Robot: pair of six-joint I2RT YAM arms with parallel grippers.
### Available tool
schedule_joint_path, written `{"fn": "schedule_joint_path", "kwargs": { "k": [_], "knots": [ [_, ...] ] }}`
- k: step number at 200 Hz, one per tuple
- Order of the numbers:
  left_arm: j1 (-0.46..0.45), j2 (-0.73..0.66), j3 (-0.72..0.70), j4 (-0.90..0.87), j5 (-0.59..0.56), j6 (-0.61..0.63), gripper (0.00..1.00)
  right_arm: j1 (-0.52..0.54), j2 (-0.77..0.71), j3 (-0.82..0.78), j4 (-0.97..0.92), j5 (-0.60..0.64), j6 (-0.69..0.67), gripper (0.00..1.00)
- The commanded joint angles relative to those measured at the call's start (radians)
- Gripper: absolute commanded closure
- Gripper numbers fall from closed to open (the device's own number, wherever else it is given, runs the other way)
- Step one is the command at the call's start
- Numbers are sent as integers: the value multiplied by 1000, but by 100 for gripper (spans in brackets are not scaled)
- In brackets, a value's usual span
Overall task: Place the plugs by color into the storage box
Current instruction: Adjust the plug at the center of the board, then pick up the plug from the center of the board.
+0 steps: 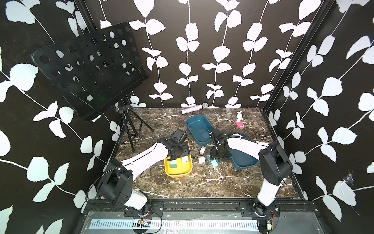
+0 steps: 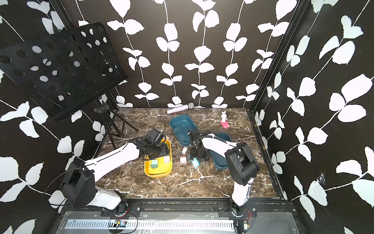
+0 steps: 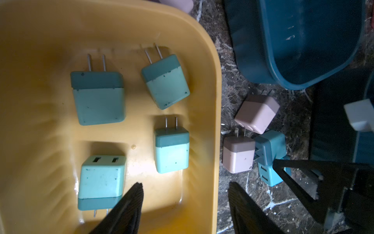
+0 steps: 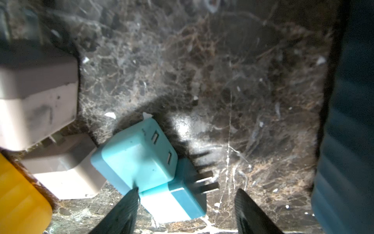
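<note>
Four mint green plugs (image 3: 99, 101) lay inside the yellow tray (image 3: 40, 50), three with their prongs pointing one way and the fourth turned the opposite way. The tray sat left of the middle of the desk (image 1: 192, 182). Just beside it, on the bare desk, two pink-beige plugs (image 3: 257, 113) lay close together. Right next to them were two light blue plugs (image 4: 137, 160), one leaning on the other. A further pink-beige plug (image 3: 178, 4) showed only partly beyond the tray's far rim.

The right pincer (image 4: 186, 206) hung low over the blue pair, its jaws apart and gripping nothing. One fingertip (image 4: 131, 194) stood at the edge of the upper blue plug; whether it touched could not be told. The left pincer (image 3: 185, 202) hovered above the tray's rim, jaws likewise apart and empty.

A dark teal box (image 1: 199, 129) stood toward the back edge. A second teal box (image 1: 244, 162) lay toward the right edge, partly under the right arm.
</note>
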Motion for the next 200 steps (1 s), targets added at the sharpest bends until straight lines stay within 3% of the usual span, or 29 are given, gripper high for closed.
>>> {"fn": "schedule_joint_path", "kwargs": {
  "k": [1,99,200],
  "knots": [
    [-4,-7,1,-3,-2,-2,32,12,36,-37,-32,71,-24,27],
    [-3,18,16,6,11,5,31,15,-118,-223,-17,55,-60,30],
    [-3,40,36,3,18,14,32,15,-76,-210,33,-8,-125,32]
  ]
}}
